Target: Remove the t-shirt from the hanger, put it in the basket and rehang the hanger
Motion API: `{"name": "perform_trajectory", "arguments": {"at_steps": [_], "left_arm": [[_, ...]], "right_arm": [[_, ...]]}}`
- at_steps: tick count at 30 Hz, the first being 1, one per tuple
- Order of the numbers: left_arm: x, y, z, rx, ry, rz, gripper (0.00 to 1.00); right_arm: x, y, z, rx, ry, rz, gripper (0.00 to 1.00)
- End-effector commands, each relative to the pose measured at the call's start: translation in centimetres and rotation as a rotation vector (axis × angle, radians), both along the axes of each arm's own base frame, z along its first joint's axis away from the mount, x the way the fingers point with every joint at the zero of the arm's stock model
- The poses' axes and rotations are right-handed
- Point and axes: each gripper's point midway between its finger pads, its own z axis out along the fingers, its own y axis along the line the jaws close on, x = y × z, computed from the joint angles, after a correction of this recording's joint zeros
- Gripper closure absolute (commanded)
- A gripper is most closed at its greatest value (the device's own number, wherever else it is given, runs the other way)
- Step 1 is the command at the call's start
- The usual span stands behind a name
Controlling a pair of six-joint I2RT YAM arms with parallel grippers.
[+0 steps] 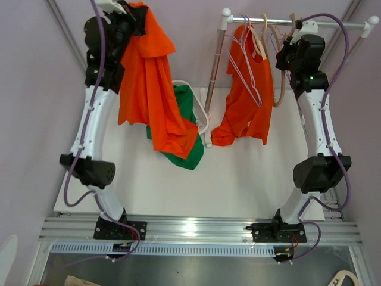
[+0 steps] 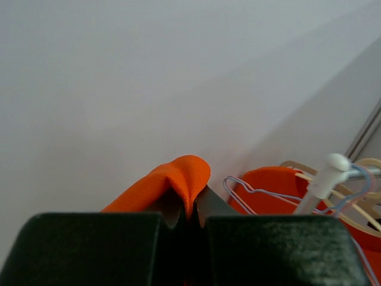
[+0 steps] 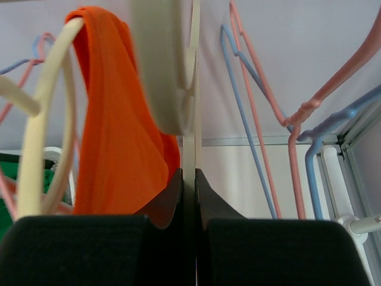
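Observation:
My left gripper is high at the back left, shut on an orange t-shirt that hangs free from it; the pinched fold shows in the left wrist view. A second orange t-shirt hangs from hangers on the rack at the back right. My right gripper is at the rack, shut on a cream hanger, with that shirt just to its left. Pink and blue wire hangers hang to its right.
A green garment lies on the white table under the held shirt. The rack's upright pole stands mid-table. Several empty hangers crowd the rail. Purple walls close in on both sides.

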Motion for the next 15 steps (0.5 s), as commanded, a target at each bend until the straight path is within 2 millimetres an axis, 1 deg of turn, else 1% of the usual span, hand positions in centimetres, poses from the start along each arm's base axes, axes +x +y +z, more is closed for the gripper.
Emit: {"name": "perform_trajectory", "arguments": {"at_steps": [1, 2, 3, 5, 6, 7, 9, 10, 11, 12, 14, 15], "left_arm": [[5.4, -0.9, -4.4, -0.063, 0.105, -0.07, 0.99], [6.3, -1.1, -5.7, -0.068, 0.134, -0.07, 0.99], [7.9, -1.4, -8.7, -0.078, 0.198, -0.069, 0.99], [8.6, -1.4, -10.7, -0.111, 0.242, -0.063, 0.99], [9.3, -1.4, -13.7, -0.117, 0.303, -0.054, 0.99], [9.4, -1.3, -14.6, -0.129, 0.323, -0.045, 0.99], [10.0, -0.9, -18.4, -0.175, 0.42, -0.006, 0.99], [10.2, -0.7, -19.9, -0.186, 0.469, 0.009, 0.99], [10.3, -0.7, -21.0, -0.214, 0.511, 0.015, 0.99], [10.5, -0.6, -23.9, -0.218, 0.591, 0.037, 0.99], [10.7, -1.1, -26.2, -0.251, 0.664, 0.028, 0.99], [10.5, -1.7, -28.2, -0.253, 0.718, 0.002, 0.99]], "right_arm": [[0.3, -0.6, 3.9, 0.005, -0.103, -0.01, 1.0], [0.4, -0.7, 3.8, 0.008, -0.1, -0.011, 1.0], [0.5, -0.7, 3.7, 0.007, -0.099, -0.011, 1.0], [0.5, -0.8, 3.4, 0.006, -0.09, -0.014, 1.0], [0.5, -0.8, 3.2, 0.002, -0.085, -0.01, 1.0], [0.4, -0.9, 3.1, 0.0, -0.081, -0.013, 1.0], [0.3, -1.1, 3.0, -0.004, -0.075, -0.02, 1.0], [0.2, -1.2, 3.1, -0.004, -0.075, -0.023, 0.99], [0.1, -1.3, 3.3, -0.003, -0.078, -0.028, 0.95], [-0.2, -1.3, 3.8, 0.001, -0.09, -0.03, 0.9], [-0.5, -1.4, 4.2, 0.009, -0.097, -0.031, 0.9], [-0.7, -1.3, 4.5, 0.011, -0.102, -0.03, 0.89]]}}
